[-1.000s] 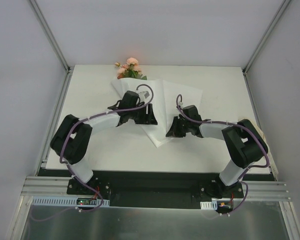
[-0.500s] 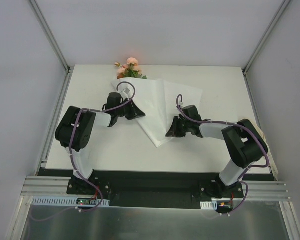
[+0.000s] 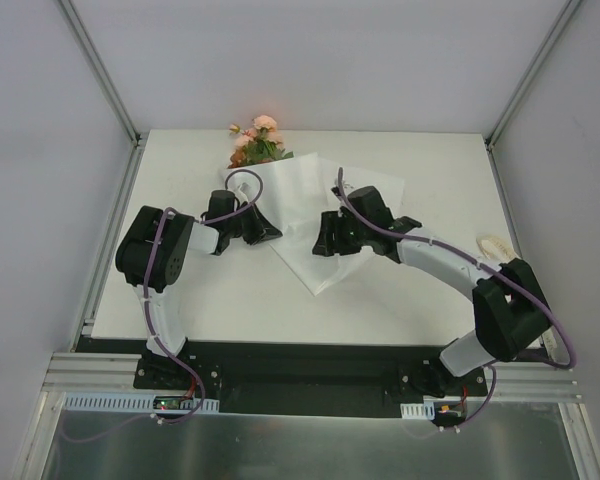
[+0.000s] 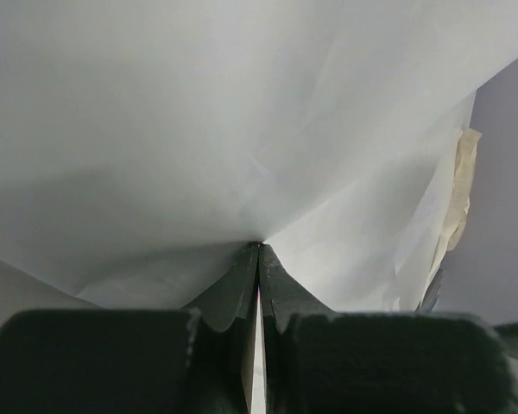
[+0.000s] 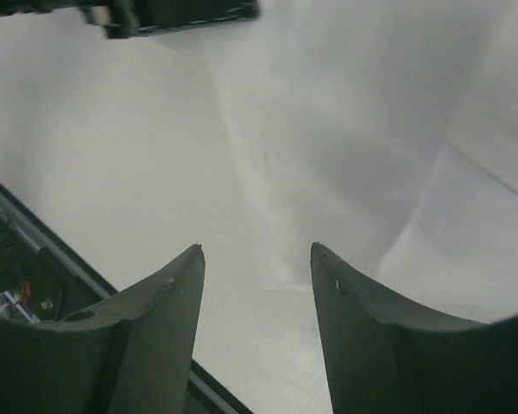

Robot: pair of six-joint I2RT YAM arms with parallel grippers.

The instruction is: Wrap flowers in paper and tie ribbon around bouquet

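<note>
Left end effector [image 4: 259, 252] is clamped shut on the paper [image 3: 305, 190]. The wrist view shows the sheet pinched at the fingertips and tenting up and away just ahead of them. Right end effector [image 5: 255, 250] has its jaws apart and holds nothing, with only paper under and ahead of it. It faces the left one across the sheet, near but apart.

The flowers [image 3: 257, 141] lie beyond the left end effector on its far side, blooms poking past the paper's far edge. The stems are hidden under the sheet. What looks like the ribbon [image 3: 493, 244] lies on the table [image 3: 450, 200], well to the right of the right end effector and untouched.

My read: this is the wrap step, folding the left flap over the stems. It's early in the task and nothing is tied yet.

To do it well:
- Keep the pinch firm, because the sheet is thin and will slip or tear if jerked.
- Lift the flap only just clear, then carry it across toward the right end effector in 1 smooth arc – don't drag it.
- Bring the right end effector down to pin the sheet so the bunch doesn't slide with it.
- Release only once the flap lies over the stems.
</note>
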